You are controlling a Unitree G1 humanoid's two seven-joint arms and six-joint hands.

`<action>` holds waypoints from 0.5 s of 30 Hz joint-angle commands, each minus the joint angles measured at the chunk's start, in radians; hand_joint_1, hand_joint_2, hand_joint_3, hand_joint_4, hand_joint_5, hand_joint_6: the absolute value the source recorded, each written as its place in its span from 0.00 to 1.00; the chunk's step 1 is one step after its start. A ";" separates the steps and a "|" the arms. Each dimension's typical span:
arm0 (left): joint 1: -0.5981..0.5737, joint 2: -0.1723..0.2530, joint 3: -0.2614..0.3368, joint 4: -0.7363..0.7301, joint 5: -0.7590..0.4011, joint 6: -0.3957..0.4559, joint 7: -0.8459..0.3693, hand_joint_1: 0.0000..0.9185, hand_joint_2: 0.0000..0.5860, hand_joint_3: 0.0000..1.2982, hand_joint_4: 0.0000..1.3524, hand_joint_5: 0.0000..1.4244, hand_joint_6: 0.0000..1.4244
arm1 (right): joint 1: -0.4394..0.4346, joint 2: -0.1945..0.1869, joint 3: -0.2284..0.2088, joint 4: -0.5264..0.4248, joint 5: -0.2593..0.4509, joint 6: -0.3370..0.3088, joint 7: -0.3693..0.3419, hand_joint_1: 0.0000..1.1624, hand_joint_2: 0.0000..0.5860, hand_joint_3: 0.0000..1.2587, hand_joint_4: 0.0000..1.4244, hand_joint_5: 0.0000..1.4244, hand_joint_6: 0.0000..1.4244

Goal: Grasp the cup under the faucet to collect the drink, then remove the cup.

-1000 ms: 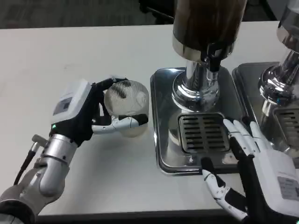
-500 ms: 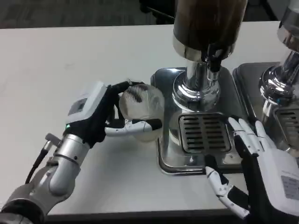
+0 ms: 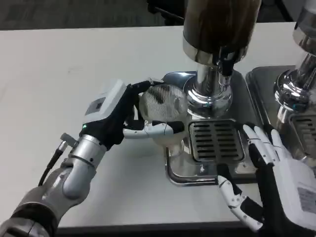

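Gripping the cup, left hand wraps its sides.

Left hand carries the cup rightward across the bench: a second ago well left of the steel tray, half a second ago at its left edge, now over the tray's left rim, near the grille. Left forearm follows, reaching further in.
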 commanded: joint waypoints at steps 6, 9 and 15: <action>-0.073 -0.034 -0.010 0.004 0.004 0.034 -0.022 0.55 0.08 0.50 0.53 0.68 0.85 | 0.017 0.016 -0.004 0.003 0.006 -0.001 -0.025 0.35 0.77 0.11 0.06 0.01 0.07; -0.084 -0.044 -0.011 0.009 0.004 0.050 -0.031 0.55 0.08 0.50 0.53 0.68 0.85 | 0.021 0.021 0.000 0.002 0.003 -0.001 -0.029 0.35 0.77 0.11 0.06 0.01 0.07; -0.105 -0.061 -0.019 0.022 0.008 0.077 -0.048 0.55 0.08 0.50 0.53 0.68 0.85 | 0.026 0.031 0.003 0.002 0.000 -0.002 -0.036 0.35 0.77 0.11 0.06 0.01 0.07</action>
